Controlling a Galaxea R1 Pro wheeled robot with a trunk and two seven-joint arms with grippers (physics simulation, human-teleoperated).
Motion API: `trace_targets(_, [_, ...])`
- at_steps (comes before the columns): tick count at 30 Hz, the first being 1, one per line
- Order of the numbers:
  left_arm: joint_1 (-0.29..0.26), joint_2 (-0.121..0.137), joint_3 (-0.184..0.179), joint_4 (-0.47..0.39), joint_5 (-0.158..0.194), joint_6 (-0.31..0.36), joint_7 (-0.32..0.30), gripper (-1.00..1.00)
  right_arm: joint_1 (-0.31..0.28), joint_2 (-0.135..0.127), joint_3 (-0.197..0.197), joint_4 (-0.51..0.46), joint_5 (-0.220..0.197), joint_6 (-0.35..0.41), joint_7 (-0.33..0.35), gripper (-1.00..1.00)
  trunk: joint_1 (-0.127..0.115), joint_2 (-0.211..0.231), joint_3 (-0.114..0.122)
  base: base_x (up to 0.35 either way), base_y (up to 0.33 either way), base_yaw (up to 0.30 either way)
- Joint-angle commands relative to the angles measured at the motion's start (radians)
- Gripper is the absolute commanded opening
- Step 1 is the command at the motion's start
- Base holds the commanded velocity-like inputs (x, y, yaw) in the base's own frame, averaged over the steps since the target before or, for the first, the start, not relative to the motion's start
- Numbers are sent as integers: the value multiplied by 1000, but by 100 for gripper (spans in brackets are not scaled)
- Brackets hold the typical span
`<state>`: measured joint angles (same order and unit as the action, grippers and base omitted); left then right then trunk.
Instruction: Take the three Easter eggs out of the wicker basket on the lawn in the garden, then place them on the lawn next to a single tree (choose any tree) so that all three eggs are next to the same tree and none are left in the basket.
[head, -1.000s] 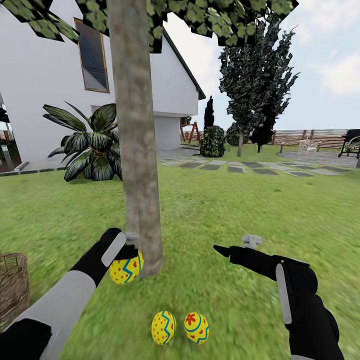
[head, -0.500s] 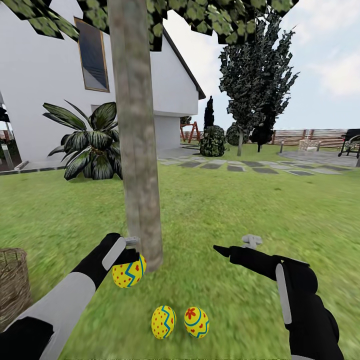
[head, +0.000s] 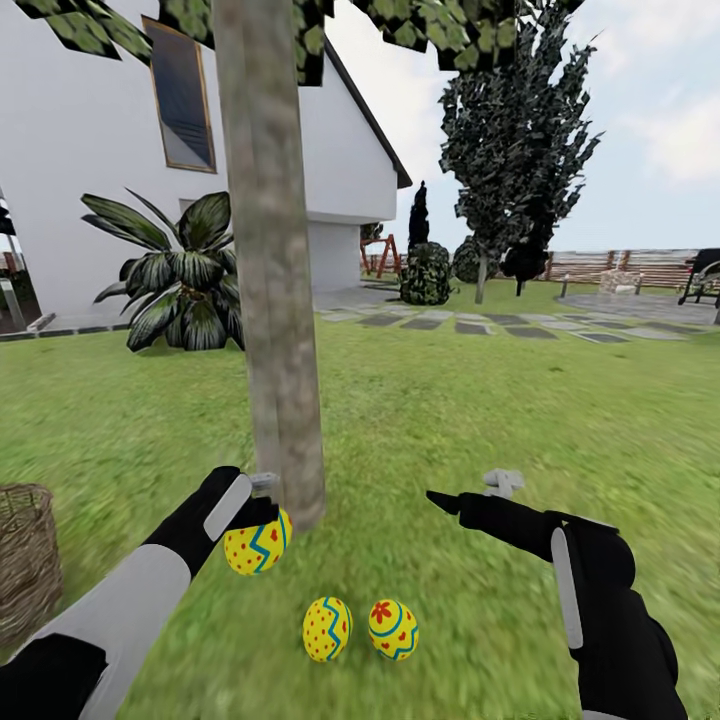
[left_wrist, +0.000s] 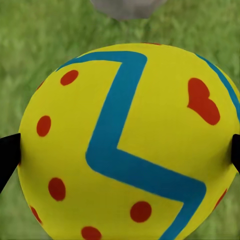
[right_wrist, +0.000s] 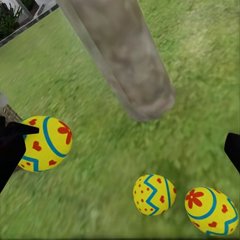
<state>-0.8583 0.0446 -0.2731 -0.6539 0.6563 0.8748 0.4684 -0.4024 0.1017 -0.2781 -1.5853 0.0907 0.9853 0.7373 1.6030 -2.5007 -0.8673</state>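
Eggs (head: 327, 628) smooth, painted, faintly glossy. Tree trunk (head: 272, 300) rough mottled bark. Basket (head: 25, 560) coarse woven wicker.

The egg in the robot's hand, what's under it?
Green lawn lies under the held egg. The patch straight beneath is covered by the egg, but the egg is held clear of the grass.

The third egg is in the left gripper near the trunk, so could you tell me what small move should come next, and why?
Probably lower the left gripper a little and open it: its egg hangs beside the tree, and the two eggs already lie on the lawn nearby.
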Motion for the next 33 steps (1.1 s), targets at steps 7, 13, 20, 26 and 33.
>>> trace_targets(7, [-1, 2, -8, -2, 11, -10, 7, -100, -1, 1, 0, -1, 9, 5, 10, 100, 3, -2, -28, 0, 0, 0])
trace_targets(13, [-1, 2, -8, -3, 11, -12, 7, -100, -1, 1, 0, -1, 9, 4, 10, 100, 6, -4, -52, 0, 0, 0])
trace_targets(20, [-1, 1, -9, -3, 11, -14, 7, -100, -2, 1, 0, -1, 9, 4, 10, 100, 9, -5, -79, 0, 0, 0])
trace_targets(26, [-1, 2, -8, -3, 11, -18, 7, -100, -4, 1, 0, -1, 9, 4, 10, 100, 11, -7, -102, 0, 0, 0])
trace_targets(33, [-1, 2, -8, -3, 12, -19, 7, -100, -4, 1, 0, -1, 9, 4, 10, 100, 15, -8, -129, 0, 0, 0])
